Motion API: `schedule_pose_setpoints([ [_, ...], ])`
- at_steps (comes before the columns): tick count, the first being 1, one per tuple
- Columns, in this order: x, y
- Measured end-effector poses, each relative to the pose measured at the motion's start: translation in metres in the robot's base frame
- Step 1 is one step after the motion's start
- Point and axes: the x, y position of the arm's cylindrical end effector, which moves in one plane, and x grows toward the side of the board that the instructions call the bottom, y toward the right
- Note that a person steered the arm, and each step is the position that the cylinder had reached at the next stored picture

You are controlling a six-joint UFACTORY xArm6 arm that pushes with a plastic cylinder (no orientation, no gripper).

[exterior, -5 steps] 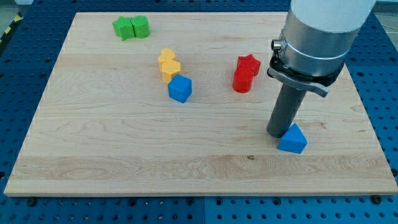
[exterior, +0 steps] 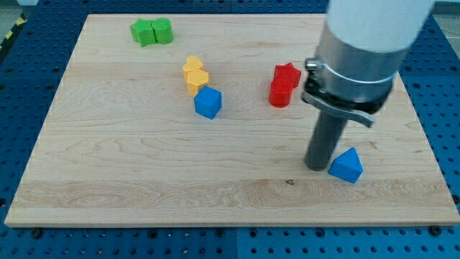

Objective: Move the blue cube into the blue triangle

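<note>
Camera view. Pale wooden worktop [exterior: 129, 173] lying on a blue perforated base [exterior: 438, 86].

My tip [exterior: 317, 167] is down on the wood toward the view's lower right, touching or just beside the left face of the blue triangle [exterior: 347, 165]. The dark rod rises from it into a wide grey and white arm body that fills the view's upper right corner. No jaws on this tool: it ends in the plain rod, nothing held, so wide or narrow does not apply.

Blue triangle: lowest block on the board, sitting just right of my tip, well apart from all other blocks.

Blue cube [exterior: 208, 102]: left of centre, well apart from the triangle and from my tip, up and to the view's left of both. It touches or nearly touches the lower of two yellow blocks [exterior: 195, 73], which stand stacked one behind the other just above it; their exact shapes are hard to make out.

Red pair: a red star [exterior: 287, 73] with a red cylinder-like block [exterior: 279, 93] just below it, touching. They lie between the blue cube and the arm body, close to the rod's left.

Two green blocks [exterior: 152, 31] side by side, touching, near the view's top left corner, far from everything else.
</note>
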Motion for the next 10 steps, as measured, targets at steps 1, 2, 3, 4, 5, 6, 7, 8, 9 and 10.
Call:
schedule_pose_setpoints([
  [1, 0.002, 0.036],
  [2, 0.0, 0.047],
  [3, 0.0, 0.078],
  [4, 0.0, 0.083],
  [5, 0.0, 0.048],
  [6, -0.011, -0.008],
  [7, -0.014, -0.014],
  [8, -0.015, -0.063],
  [9, -0.03, -0.128],
  [10, -0.031, -0.133],
])
